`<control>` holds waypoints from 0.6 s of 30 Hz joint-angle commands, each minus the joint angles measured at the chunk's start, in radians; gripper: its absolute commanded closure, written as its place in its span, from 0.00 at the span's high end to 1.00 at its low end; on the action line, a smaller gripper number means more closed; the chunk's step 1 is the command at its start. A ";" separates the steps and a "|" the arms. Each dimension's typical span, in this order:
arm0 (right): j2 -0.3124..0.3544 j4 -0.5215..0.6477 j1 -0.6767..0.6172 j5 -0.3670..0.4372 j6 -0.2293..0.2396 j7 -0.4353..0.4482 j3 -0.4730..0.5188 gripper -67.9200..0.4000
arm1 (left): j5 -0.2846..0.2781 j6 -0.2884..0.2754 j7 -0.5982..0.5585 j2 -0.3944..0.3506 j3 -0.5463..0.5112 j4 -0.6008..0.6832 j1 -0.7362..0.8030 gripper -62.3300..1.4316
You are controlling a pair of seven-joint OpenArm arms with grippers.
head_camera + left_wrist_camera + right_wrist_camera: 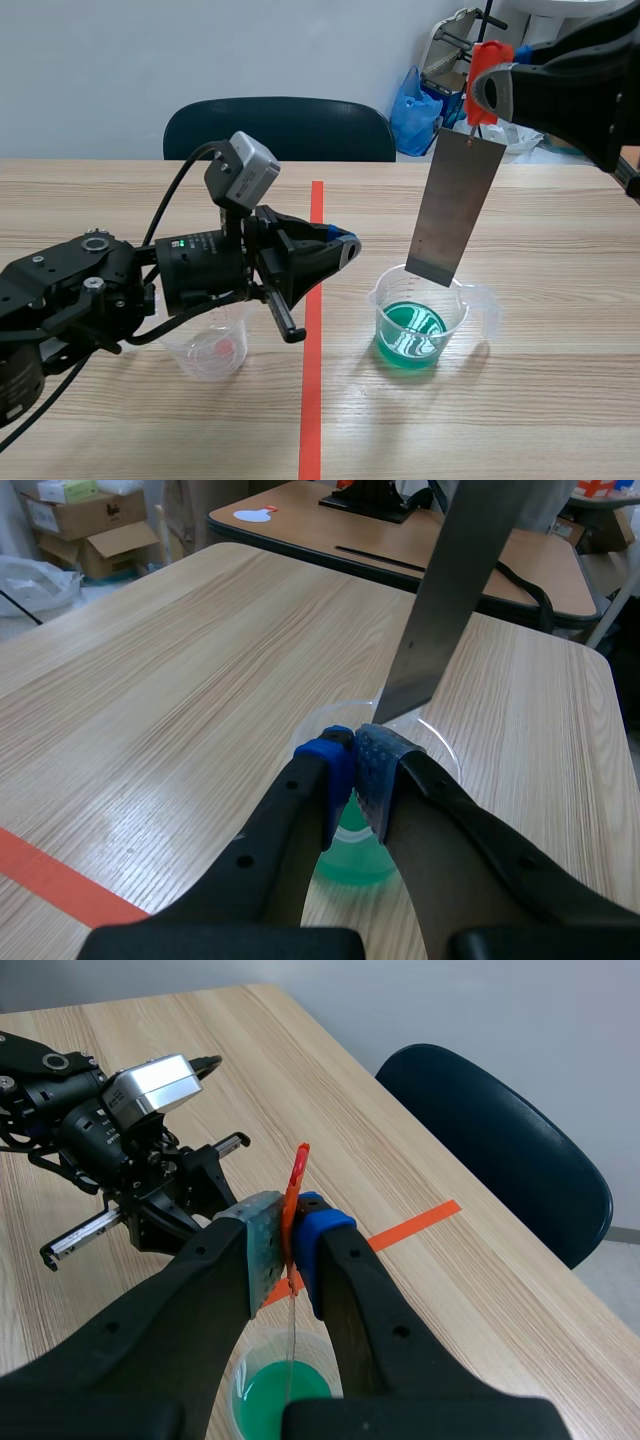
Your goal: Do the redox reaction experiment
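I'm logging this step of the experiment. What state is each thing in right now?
Left gripper: jaws shut, empty.
Right gripper: jaws shut on the orange clip.
Metal plate: hanging from the clip, above the green liquid, not dipped.
Large beaker: upright, partly filled with green liquid.
Small beaker: upright, no liquid visible.

The left arm sits low, and the left gripper (344,245) is closed with its pads touching, empty. The right arm is raised, with the right gripper (492,88) clamped on a clip (486,60).

Right pincer (492,92) holding clip (490,58), metal plate (455,210) over beaker (420,325)
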 commanded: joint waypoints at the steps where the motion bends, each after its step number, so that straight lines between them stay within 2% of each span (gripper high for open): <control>1: 0.001 0.011 0.015 0.008 -0.004 0.023 0.015 0.01 | -0.007 -0.002 0.000 0.015 -0.001 0.015 -0.013 0.06; 5: 0.000 0.011 0.015 0.008 -0.004 0.023 0.015 0.01 | -0.006 -0.002 0.009 0.040 -0.001 0.004 -0.018 0.06; 8: 0.000 0.011 0.015 0.008 -0.004 0.023 0.015 0.01 | 0.017 -0.002 0.009 0.053 -0.001 0.004 -0.020 0.06; 18: 0.000 0.011 0.015 0.008 -0.004 0.023 0.015 0.01 | 0.016 -0.002 0.016 0.056 -0.001 0.004 -0.021 0.06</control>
